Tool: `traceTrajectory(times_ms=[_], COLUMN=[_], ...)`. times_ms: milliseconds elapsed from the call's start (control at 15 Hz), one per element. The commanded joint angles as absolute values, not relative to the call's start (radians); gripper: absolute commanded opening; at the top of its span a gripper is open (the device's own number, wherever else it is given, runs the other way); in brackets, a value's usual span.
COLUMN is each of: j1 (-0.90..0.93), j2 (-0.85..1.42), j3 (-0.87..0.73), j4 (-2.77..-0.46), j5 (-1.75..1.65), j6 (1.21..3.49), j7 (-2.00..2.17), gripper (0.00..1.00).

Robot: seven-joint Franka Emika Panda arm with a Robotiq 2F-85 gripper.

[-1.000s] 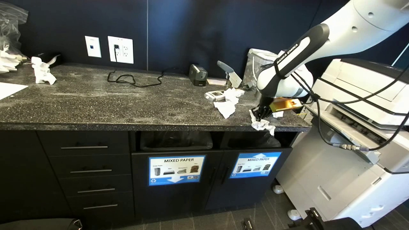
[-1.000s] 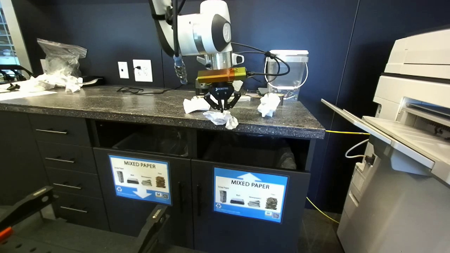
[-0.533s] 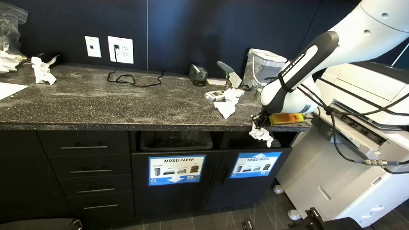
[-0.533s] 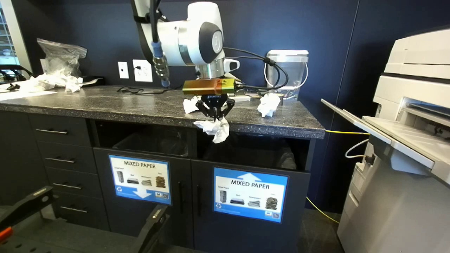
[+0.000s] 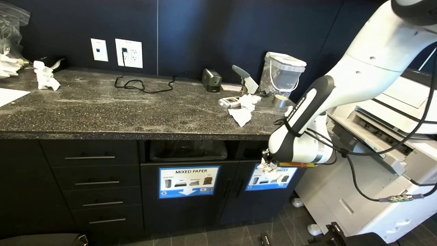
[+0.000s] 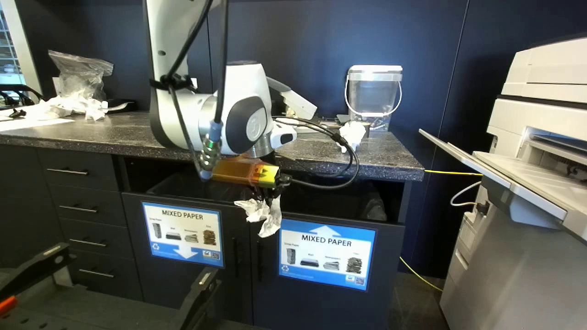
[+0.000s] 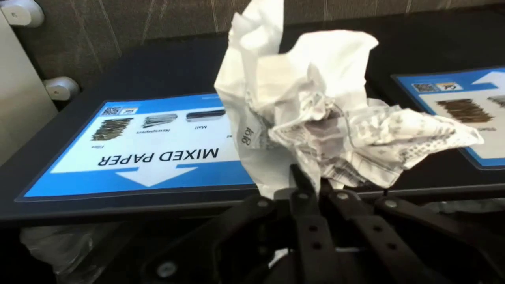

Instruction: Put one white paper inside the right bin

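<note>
Gripper [image 7: 311,183] in front of the counter [image 5: 136,116] and lower than its front edge; fingers [image 7: 304,205] narrowed on one crumpled white paper [image 6: 263,214]. The white paper hangs outside the right bin [image 6: 330,201], the slot under the counter's printer end, and in an exterior view masks part of the blue-and-white sign [image 6: 327,254] below that slot. How far it hangs from the door cannot be judged. Each bin mouth is a dark band between the counter's front edge and a door top. The arm [image 5: 362,73] hides the counter's front corner at the printer end in an exterior view. The printer [image 6: 500,279] stands beside that end of the counter, its raised tray [image 6: 497,176] slanting toward it.

Counts, below the counter: two bins, the left bin [image 6: 179,188] included; two signs lettered MIXED PAPER; four drawer handles [image 5: 89,158]. On the counter: one lidded bucket [image 5: 281,73], one tape roll [image 5: 280,101], one stapler-like tool [image 5: 246,80], one dark boxy device [image 5: 211,80]; two crumpled wads [image 6: 352,134] near the printer end, one lone wad [image 5: 46,76] toward the opposite end, and there a paper heap [image 6: 59,107] too merged to count.
</note>
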State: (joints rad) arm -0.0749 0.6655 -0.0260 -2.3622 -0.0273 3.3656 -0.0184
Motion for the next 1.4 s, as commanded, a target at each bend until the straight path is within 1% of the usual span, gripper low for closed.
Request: traceTrajectory(times_ms=[0,200,400,933,1333], j1=[-0.013,-0.001,-0.012,-0.067,-0.104], j2=[0.808,0.911,0.995,1.175,1.277], j3=[-0.069,-0.081,-0.084,-0.087,-0.082], j4=[-2.298,-2.221,-2.117,-1.819,-1.662], j5=[0.057,0.115,0.154,0.194,0.232], j6=[3.587,3.701,3.761,3.765,3.770], j7=[0.029,0.035,0.045,0.083,0.118], gripper=[0.05,0.05,0.05,0.05,0.05])
